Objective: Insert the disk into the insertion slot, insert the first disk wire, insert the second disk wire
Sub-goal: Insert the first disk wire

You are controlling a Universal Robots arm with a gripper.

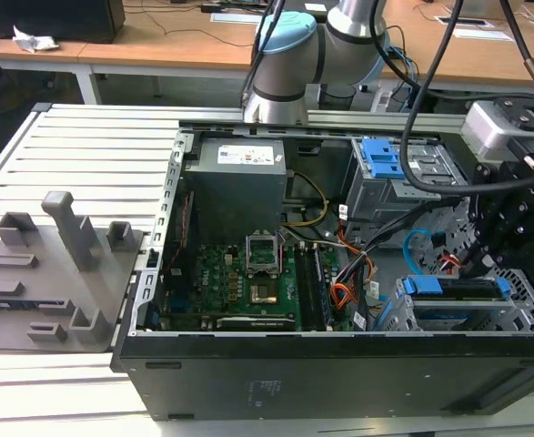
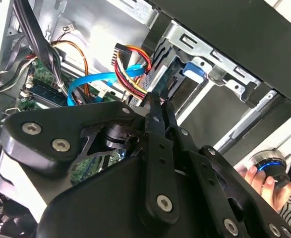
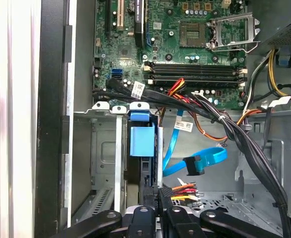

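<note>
The disk (image 1: 455, 290), framed by its blue caddy (image 3: 142, 140), sits inside the grey insertion slot (image 1: 524, 308) at the case's front corner on the exterior view's right. My gripper (image 3: 155, 197) hangs just over the disk's rear end, fingers pressed together. The first disk wire (image 3: 183, 190), a red-orange strand bundle, runs out from between the fingertips (image 2: 152, 101). The second disk wire (image 3: 204, 157), a flat light-blue cable, loops loose beside it, its black plug free. This loop also shows in the second wrist view (image 2: 93, 82) and the exterior view (image 1: 417, 244).
Thick black cables (image 3: 234, 134) cross the bay above the motherboard (image 1: 239, 282). A taller cage with blue latches (image 1: 385, 164) stands behind the slot. A person's hand (image 2: 260, 179) rests on a knob outside the case. A grey fixture (image 1: 53, 273) lies on the table.
</note>
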